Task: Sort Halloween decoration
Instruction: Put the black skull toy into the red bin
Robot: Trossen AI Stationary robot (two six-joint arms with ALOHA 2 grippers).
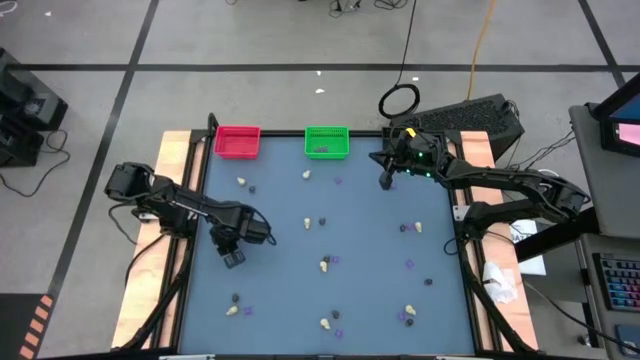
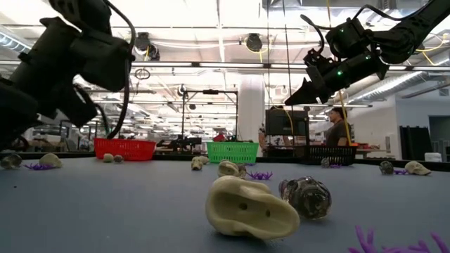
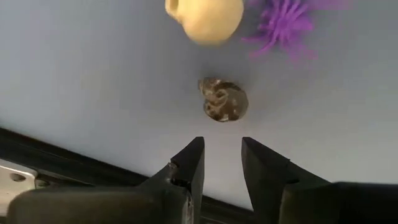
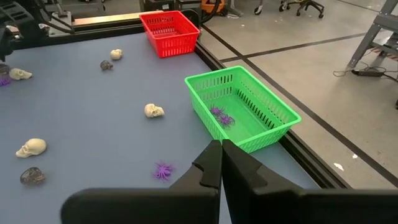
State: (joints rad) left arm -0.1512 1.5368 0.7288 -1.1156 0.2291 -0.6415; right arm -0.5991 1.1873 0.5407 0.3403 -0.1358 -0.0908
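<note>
Right now I am hovering my left gripper (image 3: pixel 222 163), fingers parted and empty, just short of a dark skull (image 3: pixel 223 99) on the tabletop (image 3: pixel 93 74). Closing early, I am risking nudging it toward the cream skull (image 3: pixel 205 18) and purple spider (image 3: pixel 283 25). My right gripper (image 4: pixel 222 155) is hanging shut near the green bin (image 4: pixel 249 112); the black bin's contents are hidden.
</note>
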